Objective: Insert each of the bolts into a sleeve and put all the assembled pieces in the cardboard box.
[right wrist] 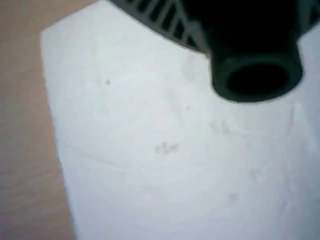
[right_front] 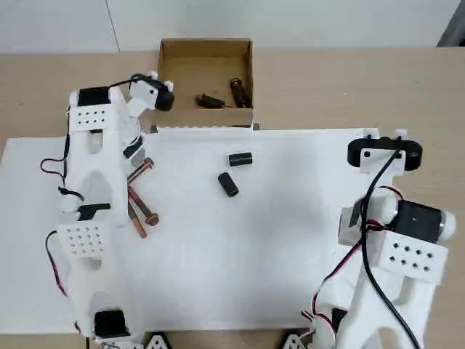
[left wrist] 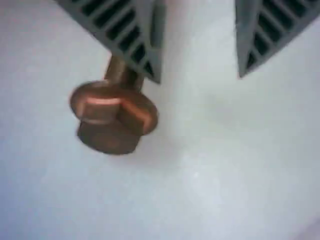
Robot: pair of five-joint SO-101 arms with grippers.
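Copper bolt [left wrist: 115,117] lying on the white mat [right_front: 254,254] at the left of the desk [right_front: 327,87], beside two further bolts. The left hand [left wrist: 196,75] stands wide above it, one finger over the shank; it should centre astride the shank before closing. The right hand [right_front: 354,222] grips a black sleeve [right wrist: 257,75], bore unobstructed.

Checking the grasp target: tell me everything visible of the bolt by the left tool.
The bolt looks like copper-coloured metal: a hexagonal head on a round flange, with a shank running under one finger of the open left tool. It lies on the white sheet, not in the gap between the fingers. Whether finger and shank touch cannot be told.
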